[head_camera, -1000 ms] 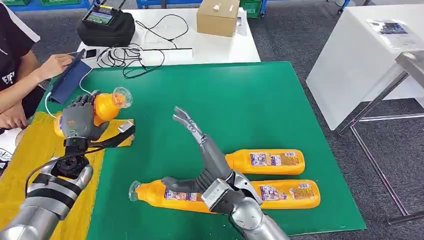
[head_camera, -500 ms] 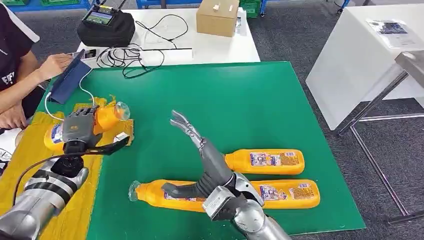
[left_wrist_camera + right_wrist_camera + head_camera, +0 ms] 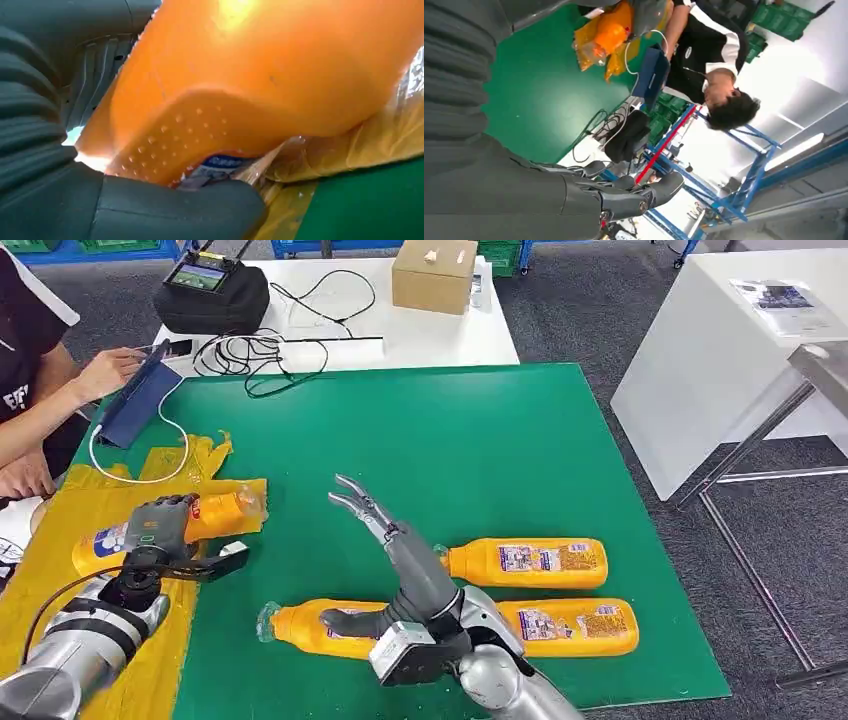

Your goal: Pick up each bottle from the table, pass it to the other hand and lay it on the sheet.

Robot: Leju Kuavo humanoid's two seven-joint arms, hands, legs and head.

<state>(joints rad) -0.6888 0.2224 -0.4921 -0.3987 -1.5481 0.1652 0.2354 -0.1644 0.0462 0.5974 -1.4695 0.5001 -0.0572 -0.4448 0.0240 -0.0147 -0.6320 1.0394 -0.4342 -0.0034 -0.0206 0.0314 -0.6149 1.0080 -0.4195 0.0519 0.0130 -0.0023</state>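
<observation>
At the left of the frame the left hand (image 3: pixel 158 526) grips an orange bottle (image 3: pixel 215 514), lying low over the yellow sheet (image 3: pixel 60 515) and seemingly about to be released. The right hand (image 3: pixel 390 560) hovers empty, fingers spread, above three more orange bottles (image 3: pixel 530 564) (four bottles in all) on the green bench (image 3: pixel 480 440), all yet to be picked up, passed and laid.
</observation>
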